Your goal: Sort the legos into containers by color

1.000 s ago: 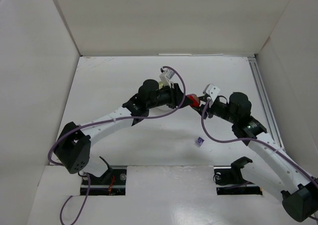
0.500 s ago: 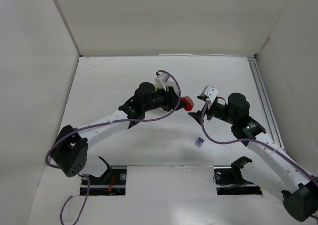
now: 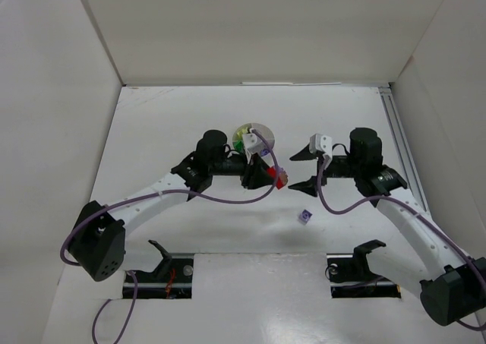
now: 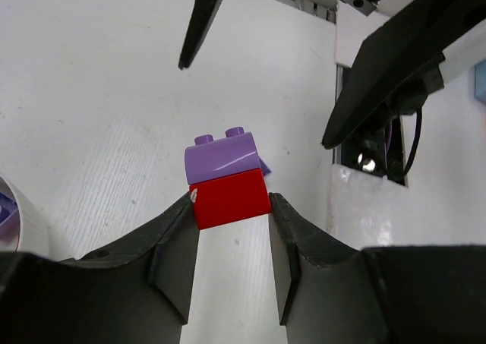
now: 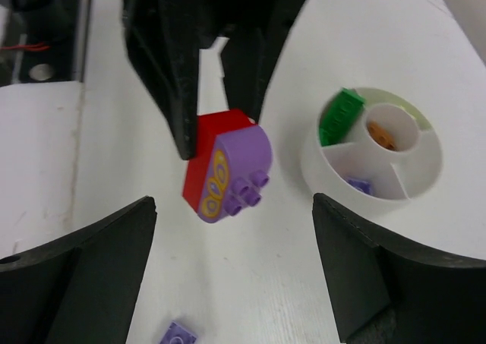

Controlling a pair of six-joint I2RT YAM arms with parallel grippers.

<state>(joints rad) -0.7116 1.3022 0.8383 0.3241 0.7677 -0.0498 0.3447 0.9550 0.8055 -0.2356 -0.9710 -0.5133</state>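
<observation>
While the left gripper (image 4: 231, 203) pinches 2 joined bricks (image 4: 228, 181), red and purple, the right gripper (image 3: 291, 173) stands spread wide.

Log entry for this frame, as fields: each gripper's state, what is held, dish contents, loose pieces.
left gripper: shut on red brick, held off the table
stuck to it: light purple brick
right gripper: open, facing the joined pair, not touching it
dish: green brick in one wedge, orange piece in the centre well, purple piece in another wedge
loose on table: small purple brick
</observation>
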